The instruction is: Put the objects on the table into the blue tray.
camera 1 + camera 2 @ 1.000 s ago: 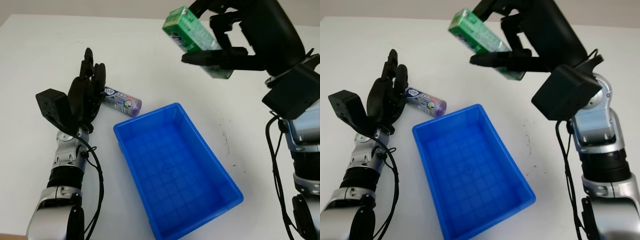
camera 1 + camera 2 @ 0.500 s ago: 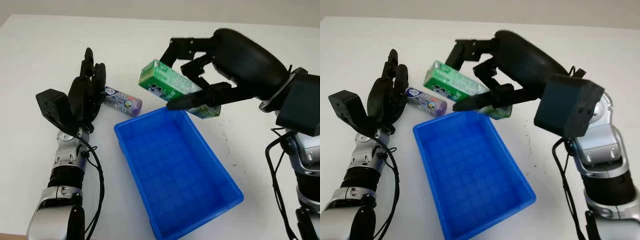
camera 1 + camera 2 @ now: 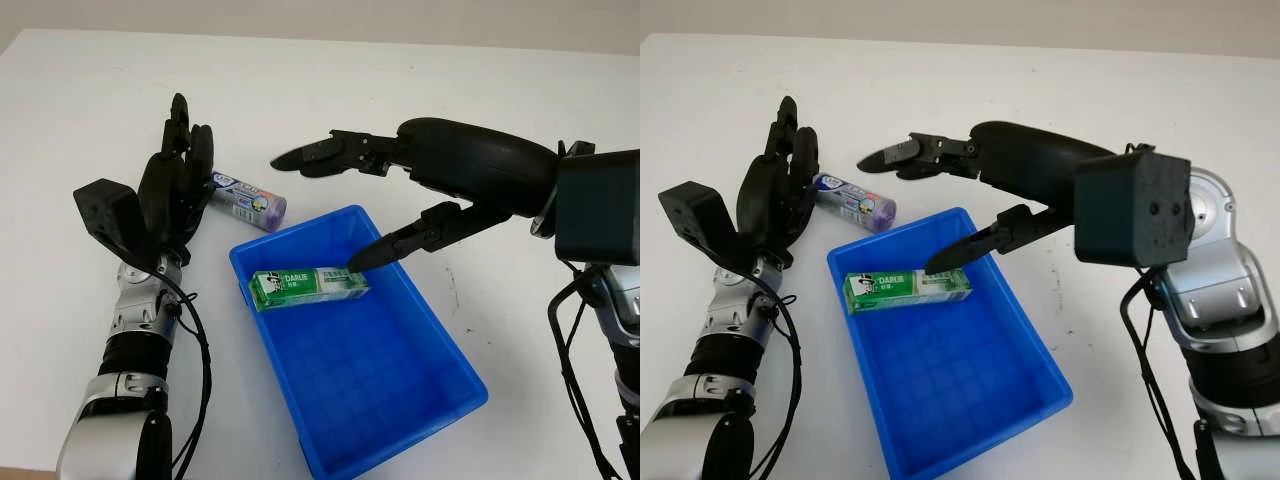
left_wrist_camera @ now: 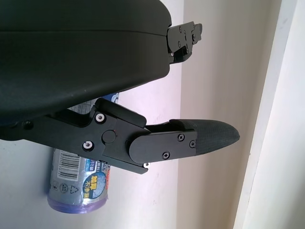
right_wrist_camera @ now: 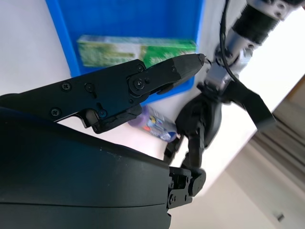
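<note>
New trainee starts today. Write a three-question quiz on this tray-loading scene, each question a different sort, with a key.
1. True or false: the green box lies inside the blue tray.
2. Multiple choice: the purple-capped roll is A) in the tray, B) on the table beside the left hand, C) held by the right hand.
3. Fill in: the right hand, above the tray's far end, holds ____.

Key: 1 true. 2 B. 3 nothing; it is open, with the box below its fingers.
</note>
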### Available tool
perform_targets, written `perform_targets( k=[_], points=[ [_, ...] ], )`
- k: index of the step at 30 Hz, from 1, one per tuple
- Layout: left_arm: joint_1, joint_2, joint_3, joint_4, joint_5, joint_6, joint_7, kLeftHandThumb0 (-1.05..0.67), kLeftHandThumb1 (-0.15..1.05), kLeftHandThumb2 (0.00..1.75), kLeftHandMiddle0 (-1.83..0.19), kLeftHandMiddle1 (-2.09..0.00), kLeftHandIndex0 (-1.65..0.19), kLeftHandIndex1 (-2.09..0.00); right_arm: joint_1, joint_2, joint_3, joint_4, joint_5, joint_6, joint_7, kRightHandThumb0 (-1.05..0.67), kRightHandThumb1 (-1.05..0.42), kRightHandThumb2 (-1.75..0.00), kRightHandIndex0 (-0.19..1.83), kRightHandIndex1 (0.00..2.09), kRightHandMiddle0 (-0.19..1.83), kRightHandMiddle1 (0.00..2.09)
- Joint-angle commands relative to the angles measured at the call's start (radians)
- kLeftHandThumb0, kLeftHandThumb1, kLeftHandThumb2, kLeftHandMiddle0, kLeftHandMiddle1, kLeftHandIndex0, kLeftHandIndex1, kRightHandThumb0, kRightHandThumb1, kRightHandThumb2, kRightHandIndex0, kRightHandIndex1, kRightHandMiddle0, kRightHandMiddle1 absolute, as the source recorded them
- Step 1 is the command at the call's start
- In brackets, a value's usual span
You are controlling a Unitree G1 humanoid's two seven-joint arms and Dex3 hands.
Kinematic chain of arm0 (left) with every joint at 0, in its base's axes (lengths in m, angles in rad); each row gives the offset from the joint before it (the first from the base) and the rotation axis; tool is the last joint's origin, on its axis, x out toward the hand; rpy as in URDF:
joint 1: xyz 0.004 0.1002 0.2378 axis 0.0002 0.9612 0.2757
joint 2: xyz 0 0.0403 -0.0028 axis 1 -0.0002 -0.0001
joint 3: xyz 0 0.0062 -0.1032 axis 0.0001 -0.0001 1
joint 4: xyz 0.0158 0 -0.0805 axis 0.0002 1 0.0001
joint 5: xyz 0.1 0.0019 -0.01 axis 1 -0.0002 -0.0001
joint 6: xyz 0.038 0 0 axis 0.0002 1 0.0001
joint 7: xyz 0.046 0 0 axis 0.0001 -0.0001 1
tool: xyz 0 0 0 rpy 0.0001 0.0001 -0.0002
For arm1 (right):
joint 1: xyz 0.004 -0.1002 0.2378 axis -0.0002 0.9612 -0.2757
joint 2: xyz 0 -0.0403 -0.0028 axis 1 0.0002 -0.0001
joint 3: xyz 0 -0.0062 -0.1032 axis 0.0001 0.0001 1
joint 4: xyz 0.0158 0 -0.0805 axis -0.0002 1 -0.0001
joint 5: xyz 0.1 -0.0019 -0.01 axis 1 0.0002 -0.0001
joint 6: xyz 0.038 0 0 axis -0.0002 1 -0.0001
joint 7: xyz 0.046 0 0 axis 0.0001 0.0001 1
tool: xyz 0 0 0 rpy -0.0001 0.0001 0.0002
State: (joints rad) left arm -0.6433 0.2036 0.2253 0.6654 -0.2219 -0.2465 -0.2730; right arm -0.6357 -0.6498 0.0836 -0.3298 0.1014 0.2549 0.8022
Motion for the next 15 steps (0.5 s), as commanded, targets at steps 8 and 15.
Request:
perform_targets(
  k=[8, 15],
  points=[
    [0.004, -0.005, -0.003, -0.013, -0.001, -0.001, 0.006, -0.75, 1.05, 0.51, 0.19, 0.00, 0.19, 0.00, 0.009, 0.096, -0.129, 0.207, -0.100, -0.145, -0.320, -0.60, -1.05, -0.31, 0.01, 0.12, -0.13, 0.46],
    [0.006, 0.005, -0.003, -0.010, 0.006, -0.006, 0.004, -0.74, 1.05, 0.52, 0.19, 0.00, 0.19, 0.00, 0.026, 0.113, -0.201, 0.440, -0.144, -0.093, -0.487, -0.66, -1.05, -0.61, -0.07, 0.06, -0.19, 0.31]
  ],
)
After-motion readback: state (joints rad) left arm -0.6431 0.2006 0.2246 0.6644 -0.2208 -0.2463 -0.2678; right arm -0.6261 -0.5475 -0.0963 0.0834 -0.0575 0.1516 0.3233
